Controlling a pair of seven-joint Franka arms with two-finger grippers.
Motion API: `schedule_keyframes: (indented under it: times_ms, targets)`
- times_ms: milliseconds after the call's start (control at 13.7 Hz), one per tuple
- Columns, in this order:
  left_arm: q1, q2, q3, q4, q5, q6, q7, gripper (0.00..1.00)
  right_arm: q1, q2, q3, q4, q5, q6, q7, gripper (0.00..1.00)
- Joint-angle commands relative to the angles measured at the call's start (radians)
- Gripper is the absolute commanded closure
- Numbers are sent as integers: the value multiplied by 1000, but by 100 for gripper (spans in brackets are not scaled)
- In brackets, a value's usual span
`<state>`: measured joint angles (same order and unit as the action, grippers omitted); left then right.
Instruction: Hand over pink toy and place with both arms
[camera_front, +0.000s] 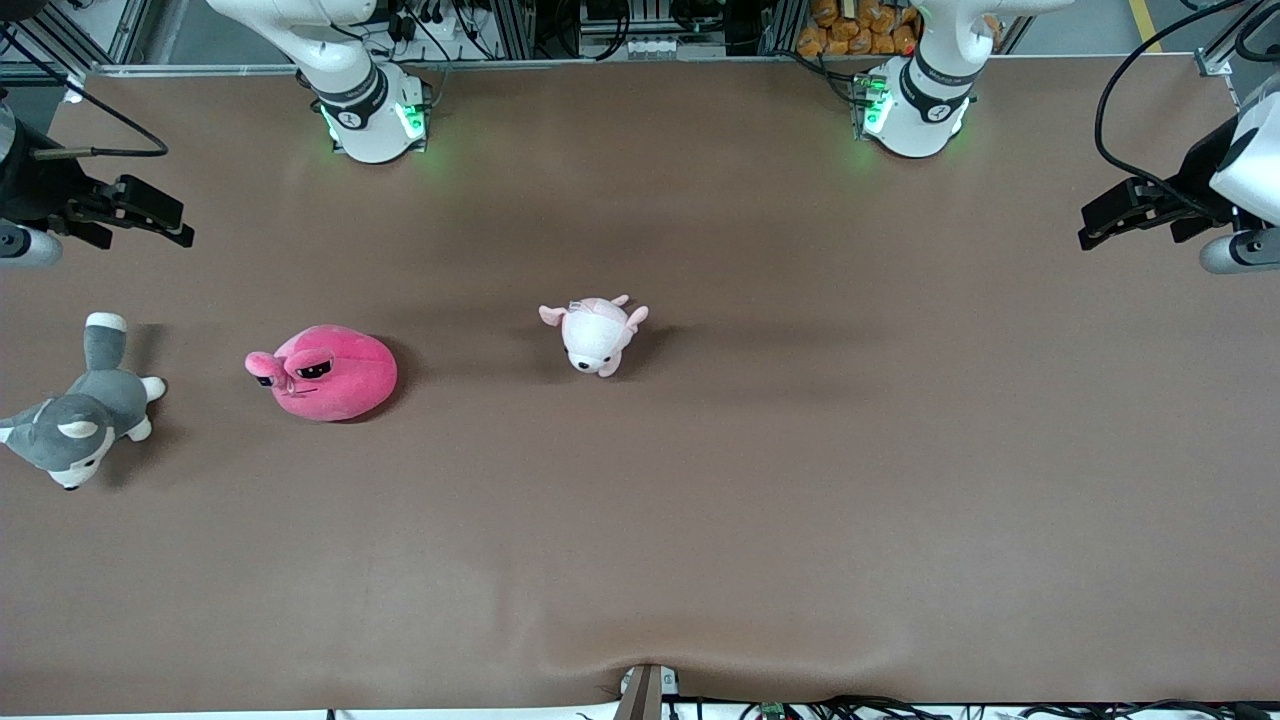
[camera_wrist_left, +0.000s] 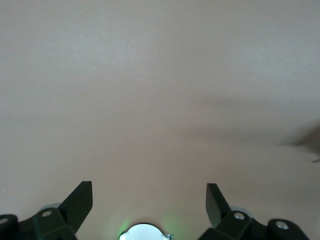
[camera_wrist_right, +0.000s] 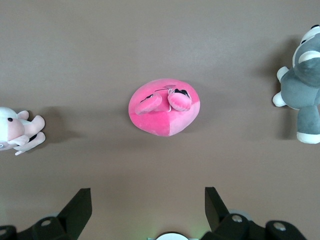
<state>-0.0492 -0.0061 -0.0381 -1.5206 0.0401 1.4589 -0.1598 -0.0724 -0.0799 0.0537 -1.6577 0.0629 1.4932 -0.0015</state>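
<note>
The pink toy (camera_front: 325, 372) is a round hot-pink plush with half-closed black eyes. It lies on the brown table toward the right arm's end and also shows in the right wrist view (camera_wrist_right: 166, 106). My right gripper (camera_front: 170, 222) hangs open and empty in the air over the right arm's end of the table, apart from the toy; its open jaws (camera_wrist_right: 148, 197) frame bare table. My left gripper (camera_front: 1088, 226) hangs open and empty over the left arm's end of the table, and its wrist view (camera_wrist_left: 149, 192) shows only bare table.
A grey-and-white husky plush (camera_front: 80, 410) lies at the right arm's end, beside the pink toy, and shows in the right wrist view (camera_wrist_right: 302, 85). A small pale pink-and-white plush (camera_front: 597, 333) lies near the table's middle, seen also in the right wrist view (camera_wrist_right: 17, 129).
</note>
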Motion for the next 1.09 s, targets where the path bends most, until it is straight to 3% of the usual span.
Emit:
schedule_keyframes:
  times_ms: [0,1021]
  targets:
    - [0,14,1,31,4,-23,22,0,8,-4,-5,12,-8,-11,0,0]
    - [0,28,1,31,4,-23,22,0,9,-4,-5,13,-6,-13,0,0]
